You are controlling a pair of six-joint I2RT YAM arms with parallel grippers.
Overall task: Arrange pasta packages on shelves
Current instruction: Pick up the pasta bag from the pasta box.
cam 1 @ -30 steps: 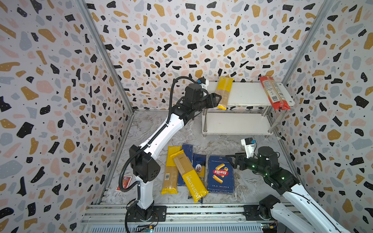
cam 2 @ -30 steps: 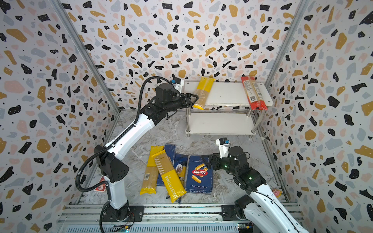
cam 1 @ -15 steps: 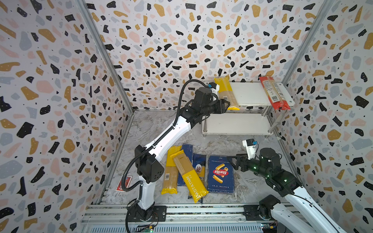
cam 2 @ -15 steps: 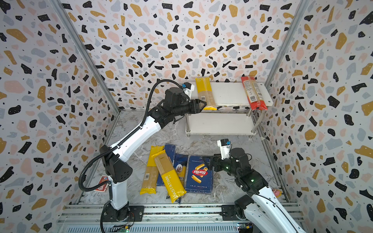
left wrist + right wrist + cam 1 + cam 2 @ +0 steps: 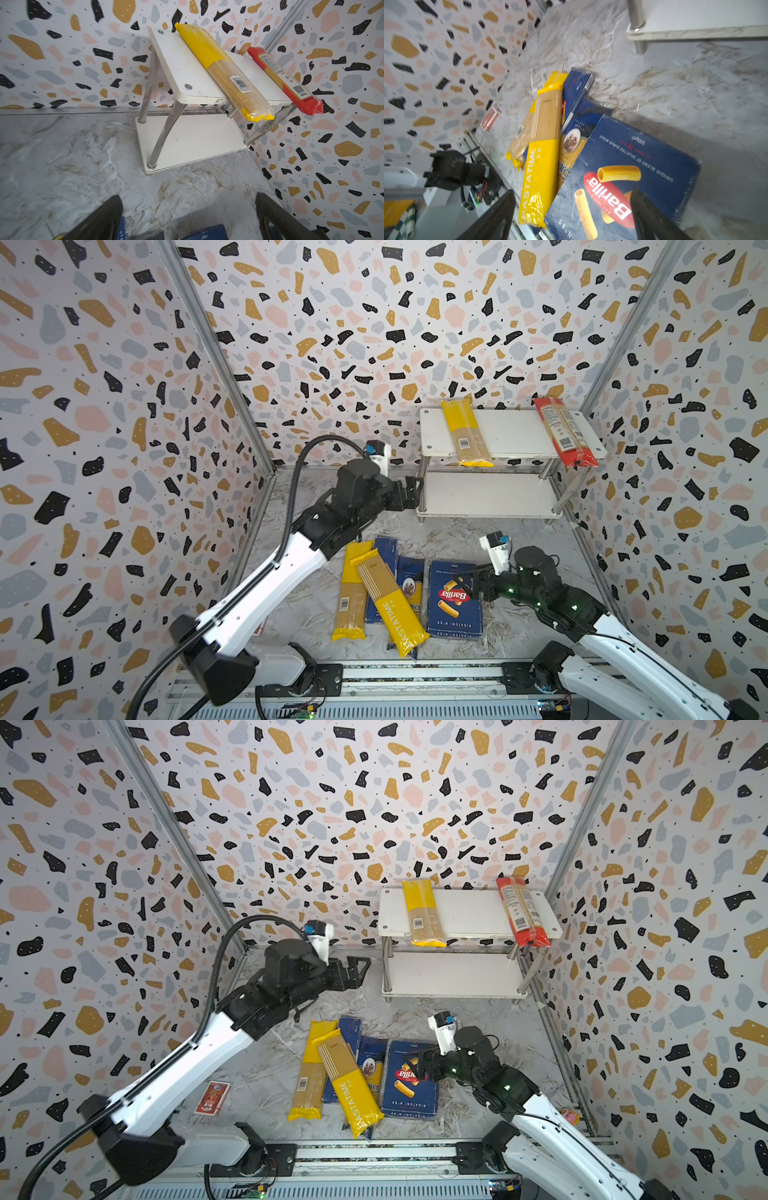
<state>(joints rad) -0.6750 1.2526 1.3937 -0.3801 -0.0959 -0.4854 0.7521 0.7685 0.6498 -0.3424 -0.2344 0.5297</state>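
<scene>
- Rail (image 5: 415,672) runs along the front, farthest from the rack (image 5: 511,439), and carries both arm bases
- Red card (image 5: 212,1097) lies flat on the floor, well in front of the rack, off toward the left arm's side
- Pink toy (image 5: 570,1115), small and hard to make out, sits well in front of the rack by the right wall
- Four packs lie in a loose pile on the floor in front of the rack
  - PASTATIME bag (image 5: 390,605) is slanted on top
  - plain yellow bag (image 5: 351,593) is partly under it on the left
  - slim box (image 5: 384,547) and dark bag (image 5: 409,585) are beneath, with the slim box's end pointing toward the rack
- Rigatoni box (image 5: 455,601) lies flat, logo up, against the dark bag, in front of the rack's left half
- Right gripper (image 5: 465,587) hangs over the rigatoni box, on its side toward the rack
  - in the right wrist view its fingers (image 5: 496,216) stand wide apart with nothing gripped
  - whether the tips touch the box cannot be told
- Left gripper (image 5: 360,971) is near the rack's left front leg, apart from it
  - the left wrist view shows its fingers (image 5: 104,218) spread wide, holding nothing
- Shelf yellow bag (image 5: 465,435) lies across the rack's top board near its left end, jutting past the front edge
- Red bag (image 5: 561,431) lies across the top board at the rack's right end, also overhanging the front edge
</scene>
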